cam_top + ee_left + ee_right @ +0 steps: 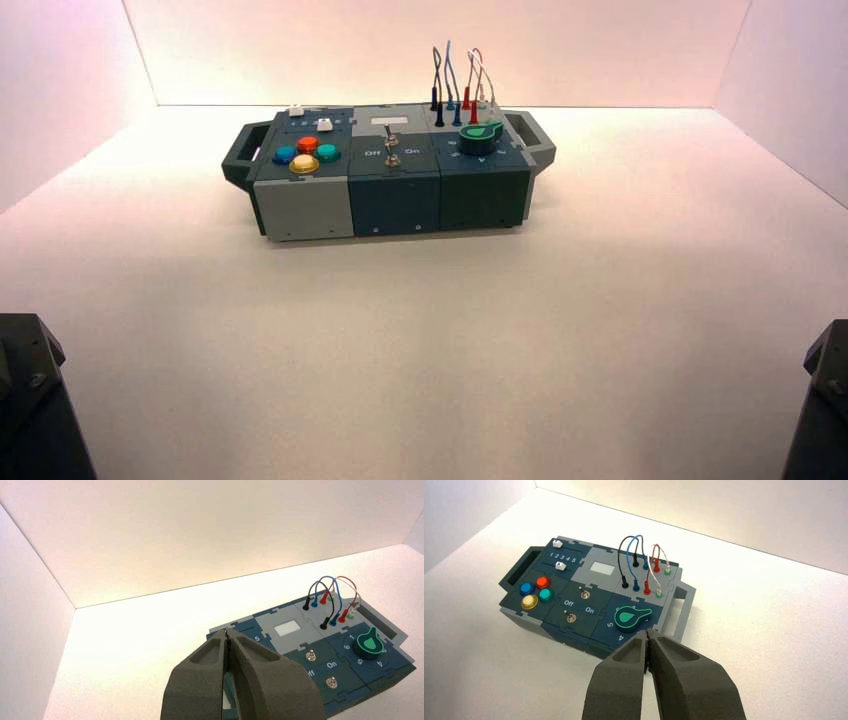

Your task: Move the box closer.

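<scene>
The box (390, 190) stands far back on the white table, its light grey front section on the left. It has a dark handle (243, 155) at its left end and a grey handle (530, 135) at its right. On top are coloured round buttons (306, 155), toggle switches (392, 145), a green dial (480, 135) and plugged wires (455, 80). My left gripper (227, 632) is shut on nothing, held well short of the box (320, 645). My right gripper (648, 632) is also shut and empty, apart from the box (559, 592) near its dial end.
White walls (430, 50) close in the table at the back and both sides. A wide stretch of table (430, 340) lies between the box and the arms. Both arms' dark bases sit at the near corners, the left arm (30, 400) and the right arm (825, 400).
</scene>
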